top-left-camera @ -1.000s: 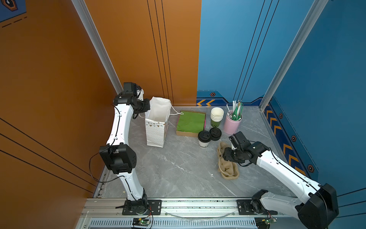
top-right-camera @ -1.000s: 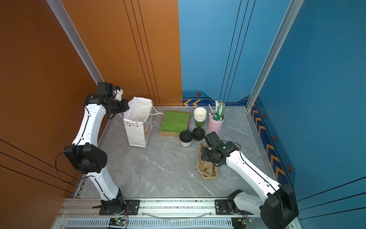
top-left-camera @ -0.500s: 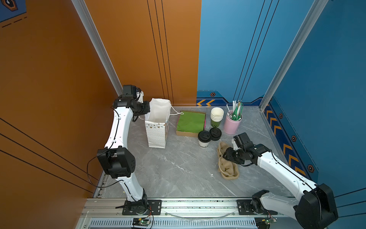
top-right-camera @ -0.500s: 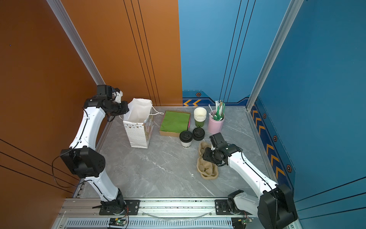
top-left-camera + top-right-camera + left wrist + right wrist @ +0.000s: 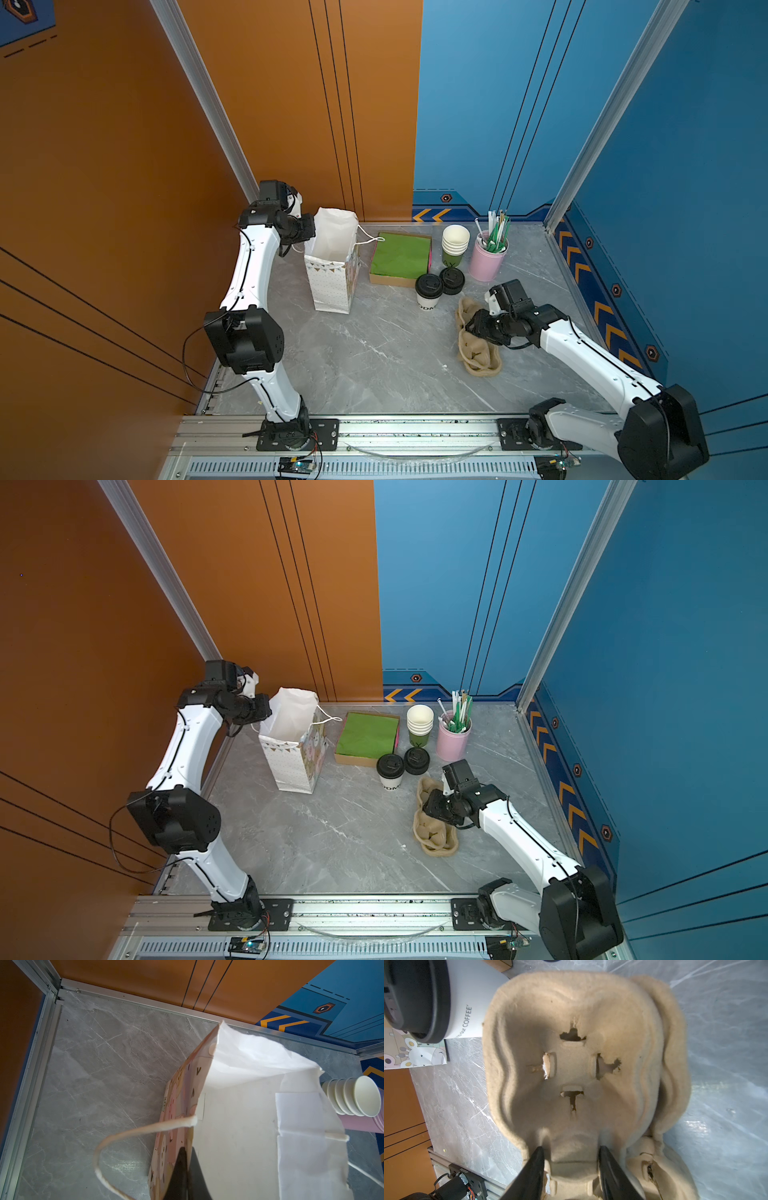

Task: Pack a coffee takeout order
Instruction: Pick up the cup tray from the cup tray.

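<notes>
A white paper cup (image 5: 428, 293) with dark lettering and a black lid stands mid-table; the right wrist view shows it (image 5: 467, 1001) beside the carrier. Another black lid (image 5: 452, 280) lies behind it. Green napkins (image 5: 401, 254) fill a brown box. The beige pulp carrier (image 5: 478, 353) lies flat on the table. My right gripper (image 5: 469, 328) is down on it, fingers either side of its middle ridge (image 5: 572, 1150), a thin gap still showing. My left gripper (image 5: 188, 1159) is shut on the left wall of the open patterned paper bag (image 5: 332, 266), which stands upright.
A stack of empty white cups (image 5: 455, 243) and a pink tin of straws (image 5: 487, 259) stand at the back right. The orange wall runs close behind the bag and left arm. The blue wall borders the right side.
My right gripper has settled lower onto the carrier's middle and its jaws have narrowed around the ridge. The left arm has shifted slightly while still holding the bag.
</notes>
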Controlling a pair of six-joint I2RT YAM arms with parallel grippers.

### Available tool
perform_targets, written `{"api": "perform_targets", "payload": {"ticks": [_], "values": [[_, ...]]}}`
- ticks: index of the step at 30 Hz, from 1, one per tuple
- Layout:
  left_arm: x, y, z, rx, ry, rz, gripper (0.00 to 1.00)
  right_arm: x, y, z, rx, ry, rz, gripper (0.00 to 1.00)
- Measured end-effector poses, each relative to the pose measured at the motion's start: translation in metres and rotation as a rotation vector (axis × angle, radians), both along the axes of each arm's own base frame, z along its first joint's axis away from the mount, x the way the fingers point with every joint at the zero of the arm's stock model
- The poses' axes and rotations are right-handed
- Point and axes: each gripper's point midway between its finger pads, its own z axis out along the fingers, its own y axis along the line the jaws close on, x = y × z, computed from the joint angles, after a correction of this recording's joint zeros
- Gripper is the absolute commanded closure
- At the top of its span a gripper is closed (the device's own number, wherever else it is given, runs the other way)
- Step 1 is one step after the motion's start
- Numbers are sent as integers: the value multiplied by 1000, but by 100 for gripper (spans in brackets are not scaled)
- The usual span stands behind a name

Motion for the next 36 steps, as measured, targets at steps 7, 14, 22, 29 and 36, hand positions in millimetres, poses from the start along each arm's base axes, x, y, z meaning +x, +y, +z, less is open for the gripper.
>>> {"api": "perform_targets", "payload": {"ticks": [7,14,22,29,36], "values": [[0,0,-2,0,5,0,100,3,-2,0,17,5,-12,57],[-1,0,-5,0,11,0,100,2,1,-4,37,18,-4,58],[-1,0,-5,0,11,0,100,3,4,-5,48,17,1,63],[-1,0,-5,0,9,0,100,3,5,-5,54,17,5,65],[-2,0,-5,0,9,0,100,3,5,-2,57,7,5,65]]}}
